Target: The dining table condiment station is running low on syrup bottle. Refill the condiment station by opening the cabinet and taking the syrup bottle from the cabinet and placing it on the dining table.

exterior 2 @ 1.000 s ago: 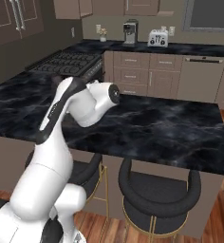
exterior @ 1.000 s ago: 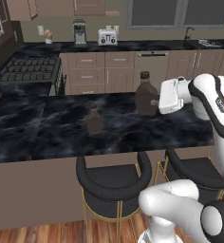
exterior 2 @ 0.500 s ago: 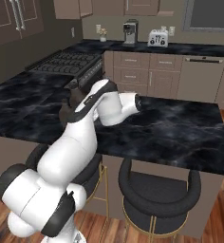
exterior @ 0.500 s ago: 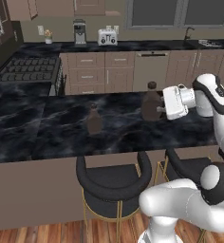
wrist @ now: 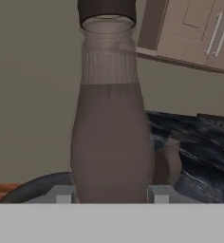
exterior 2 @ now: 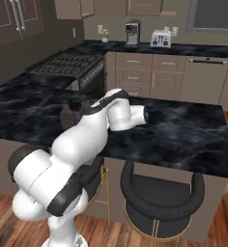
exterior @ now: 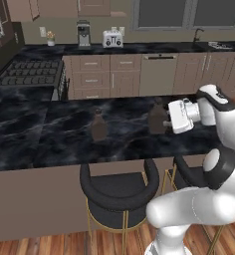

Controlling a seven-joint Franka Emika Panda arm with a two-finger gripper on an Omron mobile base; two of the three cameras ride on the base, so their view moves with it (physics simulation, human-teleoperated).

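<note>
Glossy white rounded arm (exterior: pixel 204 209); dark joint bands; boxy white gripper (exterior: pixel 173 117).

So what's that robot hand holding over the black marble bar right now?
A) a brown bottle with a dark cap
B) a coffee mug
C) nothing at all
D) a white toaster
A: in the hand view the gripper has its two fingers on either side of the syrup bottle, brown with a dark cap, and the left base view shows the bottle at the hand above the dining table.
</note>
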